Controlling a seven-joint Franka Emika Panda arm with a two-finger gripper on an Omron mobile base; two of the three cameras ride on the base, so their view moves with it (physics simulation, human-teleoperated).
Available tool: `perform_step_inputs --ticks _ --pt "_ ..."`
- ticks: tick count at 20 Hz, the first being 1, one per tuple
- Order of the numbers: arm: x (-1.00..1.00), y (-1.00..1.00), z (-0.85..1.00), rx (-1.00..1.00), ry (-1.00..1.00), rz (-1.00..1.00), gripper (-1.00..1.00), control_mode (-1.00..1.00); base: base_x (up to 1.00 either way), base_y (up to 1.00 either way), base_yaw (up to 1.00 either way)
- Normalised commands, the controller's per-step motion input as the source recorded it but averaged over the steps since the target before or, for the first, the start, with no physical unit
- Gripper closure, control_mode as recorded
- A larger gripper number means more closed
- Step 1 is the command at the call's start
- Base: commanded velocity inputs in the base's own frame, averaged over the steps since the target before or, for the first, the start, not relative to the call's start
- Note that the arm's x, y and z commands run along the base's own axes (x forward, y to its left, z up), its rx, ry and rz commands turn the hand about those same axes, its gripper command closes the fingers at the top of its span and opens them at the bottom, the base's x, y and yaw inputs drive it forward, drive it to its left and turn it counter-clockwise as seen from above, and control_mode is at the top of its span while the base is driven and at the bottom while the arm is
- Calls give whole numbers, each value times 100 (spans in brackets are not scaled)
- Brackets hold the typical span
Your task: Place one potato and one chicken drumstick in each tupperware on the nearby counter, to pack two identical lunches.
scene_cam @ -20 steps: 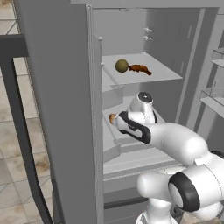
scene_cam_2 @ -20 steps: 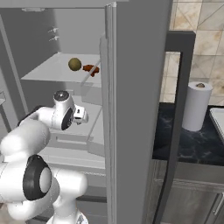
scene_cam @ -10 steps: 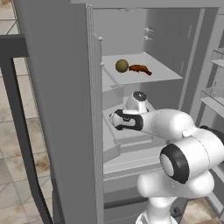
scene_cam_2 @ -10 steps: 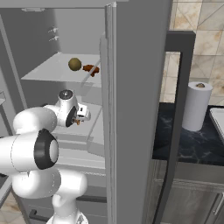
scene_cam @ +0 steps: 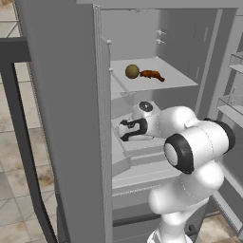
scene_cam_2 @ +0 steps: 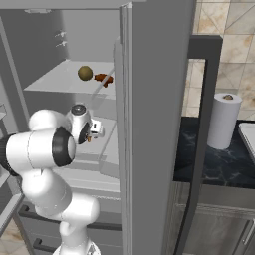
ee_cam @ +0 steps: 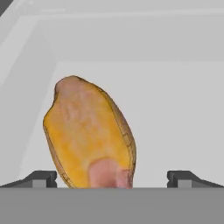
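- Hand view puts my gripper (ee_cam: 111,178) nearest: its two dark tips stand wide apart with nothing clamped between them, which I judge is the spread I need to straddle the food just ahead.
- Just beyond the tips, between them and leaning toward the left one, lies a chicken drumstick (ee_cam: 89,133) on the white floor of a fridge shelf (ee_cam: 175,109). Its skin is orange-yellow with a brown edge, paler and pinkish at both ends, and it is far larger here than anything else, so I take it to be very close to my fingers. I cannot tell whether a tip touches it.
- From the left base view my gripper (scene_cam: 124,130) reaches in sideways over the middle shelf (scene_cam: 142,144) of the open fridge (scene_cam: 61,118), low enough, I judge, to clear the glass shelf above.
- On that upper shelf (scene_cam: 175,78), above and behind my hand, sit a round olive-brown potato (scene_cam: 132,71) and, just beside it to its right, a second dark reddish-brown drumstick (scene_cam: 152,74). They lie near each other, well apart from my gripper.
- Farthest from the fridge, in the right base view, a paper towel roll (scene_cam_2: 223,121) stands upright on the dark counter (scene_cam_2: 219,167).
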Motion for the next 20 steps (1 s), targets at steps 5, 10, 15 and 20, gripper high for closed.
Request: perform_step_inputs --ticks 5,10,15,20 --pt "36 0 -21 0 0 1 -100 -100 0 0 0" --pt "32 0 -20 0 0 4 -100 -100 0 0 0" --pt "1 4 -44 -2 0 0 -100 -100 0 0 0" --pt "-3 2 -59 -4 0 0 -100 -100 0 0 0"
